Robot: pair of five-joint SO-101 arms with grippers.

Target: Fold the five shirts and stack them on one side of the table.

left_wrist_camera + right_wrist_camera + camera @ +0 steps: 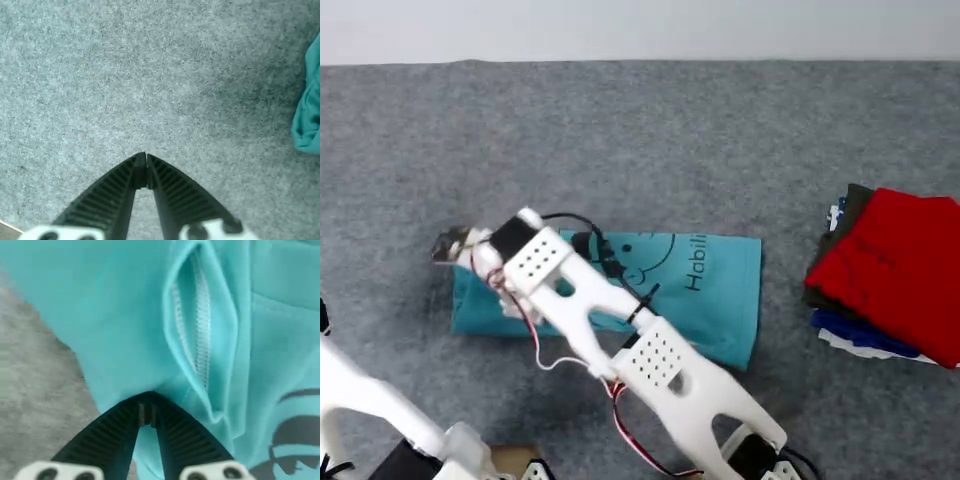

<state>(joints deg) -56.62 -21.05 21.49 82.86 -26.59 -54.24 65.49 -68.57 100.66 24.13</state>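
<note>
My right gripper [147,407] is clamped tight on a fold of the teal shirt [710,280], at the end of the shirt nearest the left edge of the table [620,130]. The arm lies diagonally across the garment. The shirt sits partly folded around the middle of the table, toward the front edge, well apart from the stack [900,265] of folded shirts, red on top, at the right edge. My left gripper [146,162] is closed on nothing, over bare table just beside the shirt. My worry is the bite: it looks shallow, right at the fingertips, so the cloth could slip out mid-fold. I may also have only one layer, which would let the fold fall open. With nothing pinning the other end, the whole shirt could drag across the rough surface instead of folding.
</note>
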